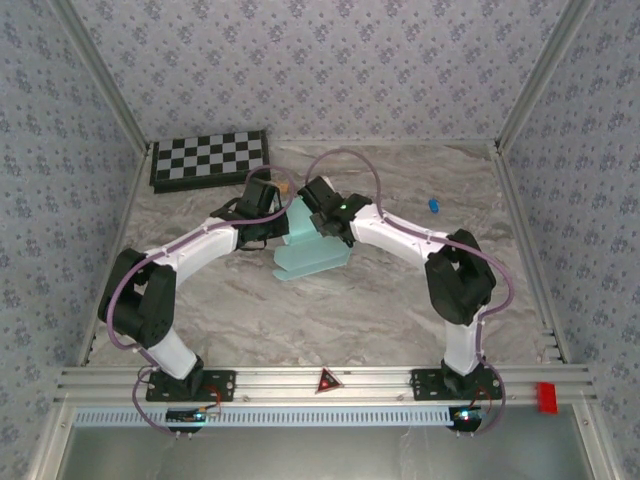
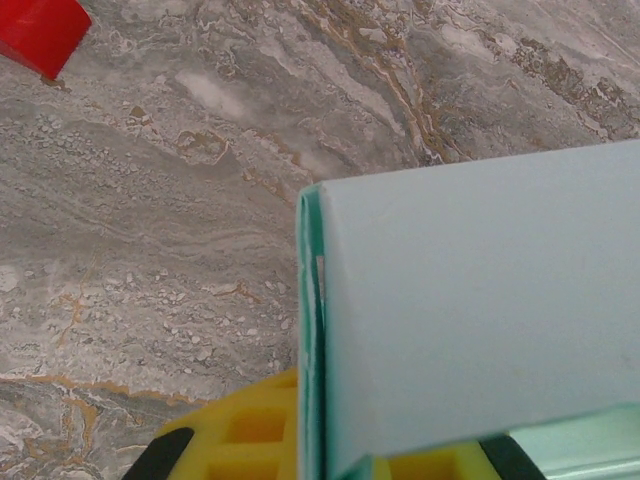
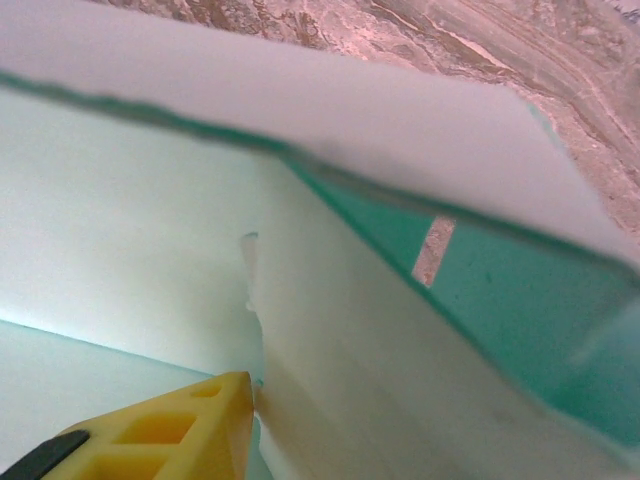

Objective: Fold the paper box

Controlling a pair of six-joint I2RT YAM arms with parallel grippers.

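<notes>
The paper box (image 1: 312,255) is pale cyan card lying mid-table, partly folded, with a wall raised at its far end. My left gripper (image 1: 268,222) is at the left of that raised part. In the left wrist view a doubled card edge (image 2: 312,330) runs down between the two yellow fingers (image 2: 240,435), which sit close on either side of it. My right gripper (image 1: 322,212) comes in from the right. The right wrist view shows one yellow finger (image 3: 170,440) with its tip against an inner crease of the paper box (image 3: 330,330); card hides the other finger.
A black-and-white checkerboard (image 1: 208,158) lies at the back left. A small blue object (image 1: 434,205) sits on the marble table (image 1: 400,300) to the right. A red block (image 2: 40,30) lies near the box. The pen's walls enclose the table.
</notes>
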